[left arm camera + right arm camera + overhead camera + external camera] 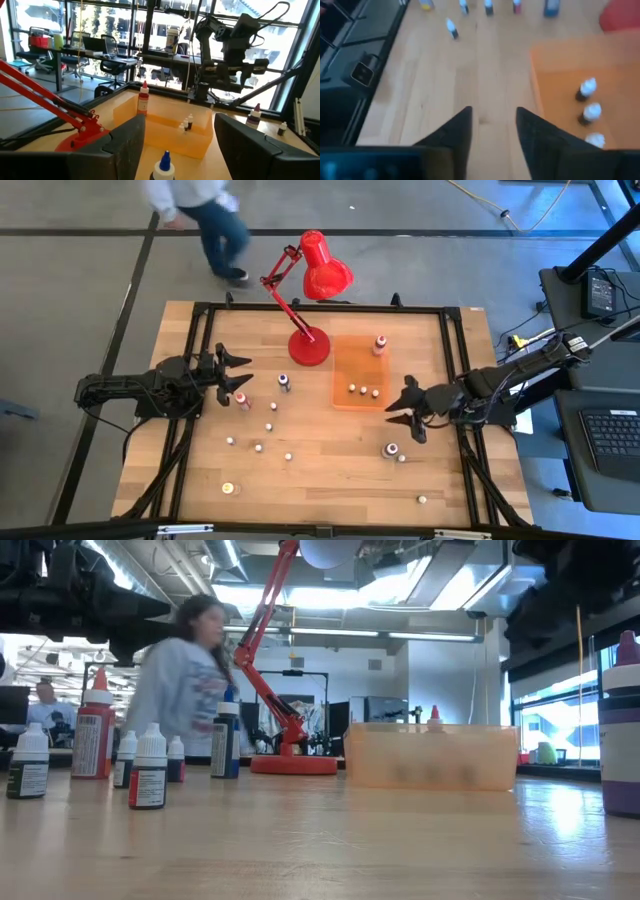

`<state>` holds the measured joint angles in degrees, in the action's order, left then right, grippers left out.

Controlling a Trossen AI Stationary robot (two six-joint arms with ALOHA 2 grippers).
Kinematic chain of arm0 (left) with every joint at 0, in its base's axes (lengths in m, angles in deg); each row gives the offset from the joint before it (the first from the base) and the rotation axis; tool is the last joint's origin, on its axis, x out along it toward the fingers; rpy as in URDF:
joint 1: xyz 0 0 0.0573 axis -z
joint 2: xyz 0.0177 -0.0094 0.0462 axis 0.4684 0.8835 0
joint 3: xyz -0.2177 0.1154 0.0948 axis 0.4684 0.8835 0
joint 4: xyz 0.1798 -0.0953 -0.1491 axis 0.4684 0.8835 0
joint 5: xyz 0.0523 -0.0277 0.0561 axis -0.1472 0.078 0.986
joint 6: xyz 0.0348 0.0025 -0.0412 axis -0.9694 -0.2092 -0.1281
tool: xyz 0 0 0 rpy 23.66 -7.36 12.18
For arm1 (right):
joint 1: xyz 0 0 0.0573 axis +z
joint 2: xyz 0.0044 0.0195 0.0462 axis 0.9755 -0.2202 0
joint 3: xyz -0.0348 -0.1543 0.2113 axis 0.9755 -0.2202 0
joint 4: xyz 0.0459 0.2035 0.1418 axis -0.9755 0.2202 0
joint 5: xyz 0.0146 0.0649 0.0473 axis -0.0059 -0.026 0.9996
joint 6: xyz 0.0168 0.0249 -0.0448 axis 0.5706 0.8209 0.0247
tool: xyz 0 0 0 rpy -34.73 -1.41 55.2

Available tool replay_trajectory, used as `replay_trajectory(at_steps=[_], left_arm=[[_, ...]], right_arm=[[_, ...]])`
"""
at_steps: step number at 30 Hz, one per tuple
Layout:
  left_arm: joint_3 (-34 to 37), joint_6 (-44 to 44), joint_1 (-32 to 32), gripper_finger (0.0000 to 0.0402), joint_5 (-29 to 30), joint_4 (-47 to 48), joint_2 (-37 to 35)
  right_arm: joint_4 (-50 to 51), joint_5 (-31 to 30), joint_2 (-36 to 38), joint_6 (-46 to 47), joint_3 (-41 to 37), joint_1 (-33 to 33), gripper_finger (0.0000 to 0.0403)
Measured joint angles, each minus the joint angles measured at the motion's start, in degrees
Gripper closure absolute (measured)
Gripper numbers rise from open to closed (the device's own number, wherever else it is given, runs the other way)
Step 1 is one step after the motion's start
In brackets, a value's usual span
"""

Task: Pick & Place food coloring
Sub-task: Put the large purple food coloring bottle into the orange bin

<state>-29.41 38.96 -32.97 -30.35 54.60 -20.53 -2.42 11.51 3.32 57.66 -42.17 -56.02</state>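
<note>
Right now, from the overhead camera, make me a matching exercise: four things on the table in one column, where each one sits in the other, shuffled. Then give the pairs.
Things
1. red metal desk lamp
2. tall red-bodied bottle with a white cap
3. left gripper
4. large yellow-bodied bottle

Places
A. inside the flat orange translucent tray, at its far corner
B. alone near the table's front-left corner
C. base on the wood just left of the tray
D. open fingers by the bottles at the left-middle of the table

Pairs: 1-C, 2-A, 3-D, 4-B
</note>
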Motion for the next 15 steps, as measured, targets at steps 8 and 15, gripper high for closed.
replay_trajectory(at_steps=[8, 15], left_arm=[[0.00, 2.12, 0.00, 0.0167, -0.02, 0.00, 0.00], [0.00, 2.12, 0.00, 0.0170, -0.01, 0.01, 0.00]], right_arm=[[-7.10, 10.56, -0.40, -0.14, 0.08, 1.41, 0.0121], [-0.90, 2.49, -5.42, 5.82, 2.42, 7.72, 0.0126]])
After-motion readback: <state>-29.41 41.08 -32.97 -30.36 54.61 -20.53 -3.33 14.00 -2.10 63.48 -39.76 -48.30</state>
